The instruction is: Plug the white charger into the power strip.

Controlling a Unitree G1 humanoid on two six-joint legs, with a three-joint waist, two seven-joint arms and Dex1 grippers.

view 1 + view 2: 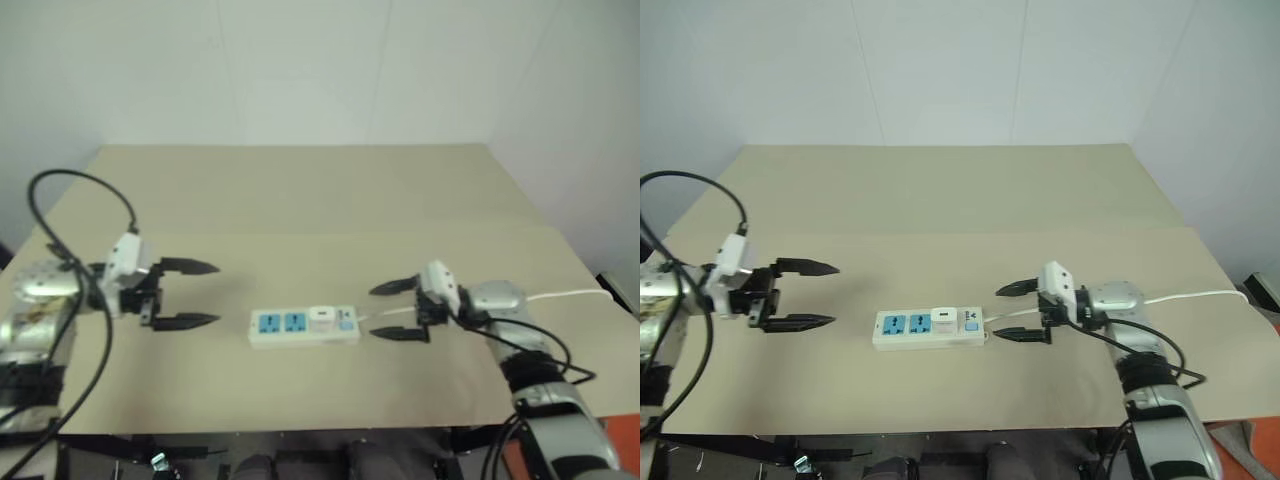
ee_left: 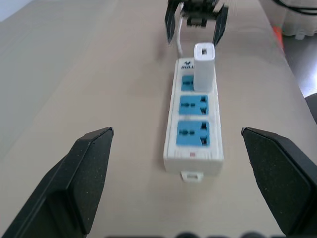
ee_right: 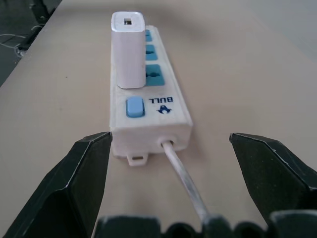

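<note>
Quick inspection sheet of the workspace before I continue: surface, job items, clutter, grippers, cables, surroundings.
Surface: beige table, flat.
Job's things: white charger stands upright in the power strip, in the socket nearest its switch; two blue sockets free.
Clutter: nothing seen.
Grippers: left gripper open, apart from the strip's far end; right gripper open at the cord end, holding nothing.
Cables: strip's white cord runs between the right gripper's fingers.
Surroundings: plain white wall.
</note>
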